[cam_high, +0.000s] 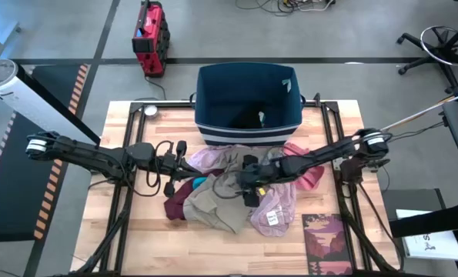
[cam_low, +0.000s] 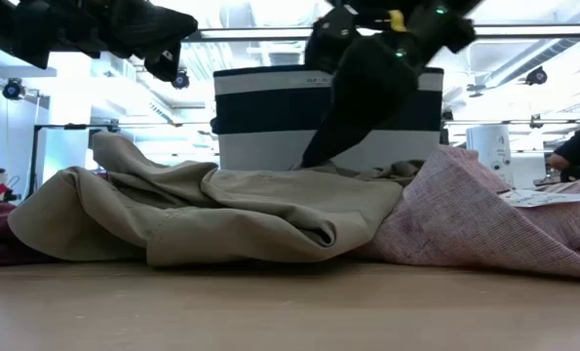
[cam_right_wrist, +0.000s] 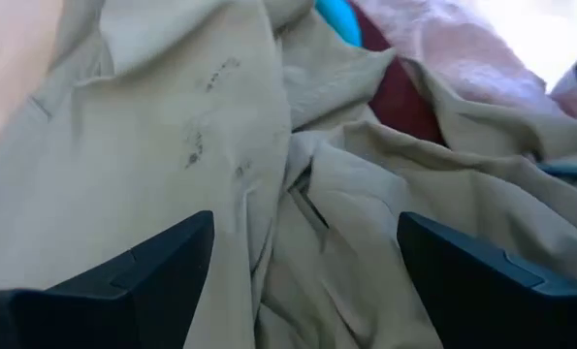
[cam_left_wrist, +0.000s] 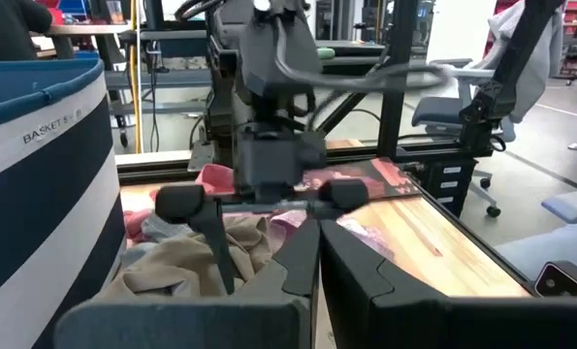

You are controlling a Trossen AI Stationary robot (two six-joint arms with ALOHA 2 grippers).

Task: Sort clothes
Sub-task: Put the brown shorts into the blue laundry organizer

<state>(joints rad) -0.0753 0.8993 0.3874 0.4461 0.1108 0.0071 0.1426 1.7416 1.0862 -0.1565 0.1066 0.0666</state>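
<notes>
**Right tool wide open over the tan garment**

The clothes lie heaped on the table, just in front of the blue bin. The right tool is spread wide above the tan garment. The left tool, beside the heap, is closed and empty.

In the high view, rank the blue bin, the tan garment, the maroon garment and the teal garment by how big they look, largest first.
1. blue bin
2. tan garment
3. maroon garment, partly covered
4. teal garment, only a sliver showing
</notes>
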